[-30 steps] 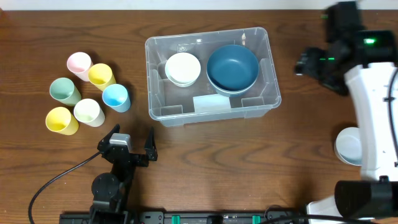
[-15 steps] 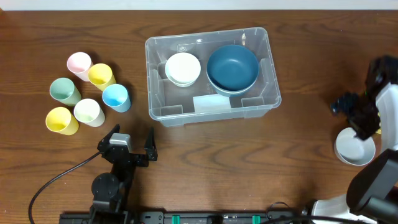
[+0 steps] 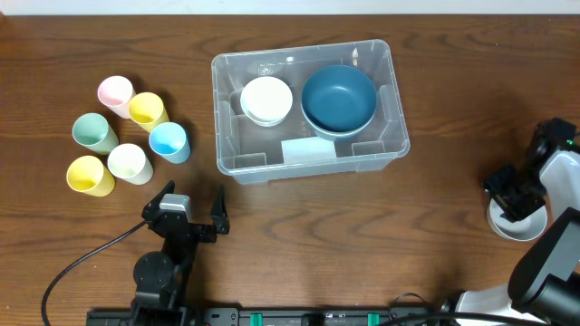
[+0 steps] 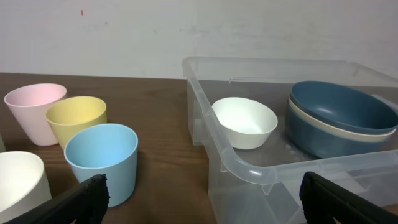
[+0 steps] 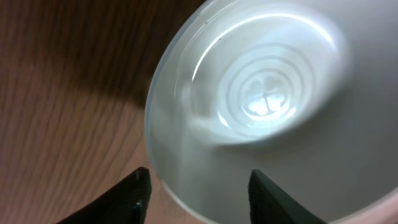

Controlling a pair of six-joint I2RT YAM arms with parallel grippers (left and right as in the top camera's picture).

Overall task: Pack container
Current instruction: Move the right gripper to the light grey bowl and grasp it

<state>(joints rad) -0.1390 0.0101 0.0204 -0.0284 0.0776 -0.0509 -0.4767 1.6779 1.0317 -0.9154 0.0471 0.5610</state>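
Our right claw, half open and closing, hangs over the pale bowl (rim between its tips), the container lying well to its left, mid-counter.

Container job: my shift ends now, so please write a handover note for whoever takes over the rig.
Left gripper: open, idle, holding nothing.
Right gripper: half open and closing, straddling the pale bowl's rim, right of the container.
Done: white bowl and blue bowl are in the container.
Left: grip and pack the pale bowl; probably the six cups on the left too.
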